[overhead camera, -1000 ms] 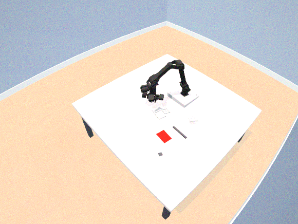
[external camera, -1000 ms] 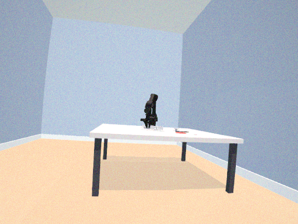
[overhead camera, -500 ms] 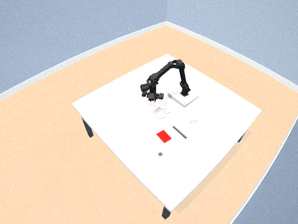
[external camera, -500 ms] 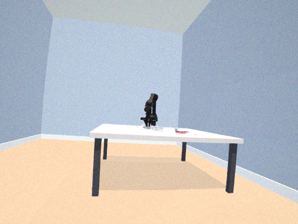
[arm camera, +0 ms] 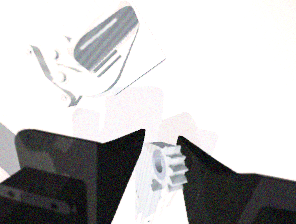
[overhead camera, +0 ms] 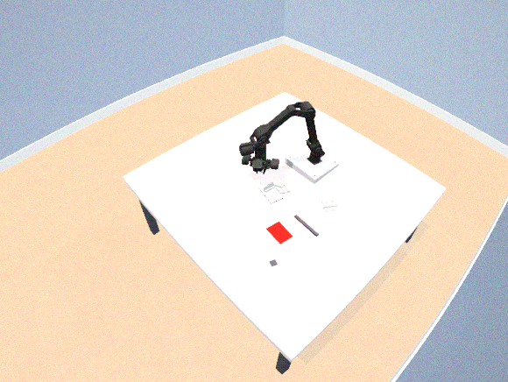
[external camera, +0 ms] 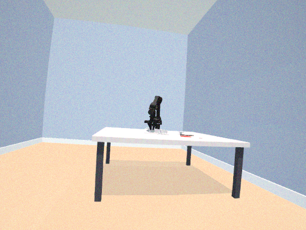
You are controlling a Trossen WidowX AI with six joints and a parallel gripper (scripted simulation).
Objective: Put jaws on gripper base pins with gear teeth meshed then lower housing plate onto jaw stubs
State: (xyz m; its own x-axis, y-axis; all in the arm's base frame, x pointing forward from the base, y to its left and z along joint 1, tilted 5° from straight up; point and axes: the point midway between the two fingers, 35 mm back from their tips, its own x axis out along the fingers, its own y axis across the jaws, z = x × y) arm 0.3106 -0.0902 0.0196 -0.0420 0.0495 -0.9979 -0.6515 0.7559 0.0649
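My gripper is shut on a white jaw with gear teeth and a round hole. The toothed end faces the right finger, and the rest runs down between the fingers. The jaw is held near the table top. The pale gripper base lies at the upper left in the wrist view, apart from the held jaw. It shows a rounded grey part with slots and small round features; I cannot tell which are pins. A small white part lies farther off; I cannot tell whether it is the other jaw or the housing plate.
A red square and a dark bar lie side by side on the table. A small dark square lies beyond them. The arm stands on a white block. Faint shadows lie around the fingers.
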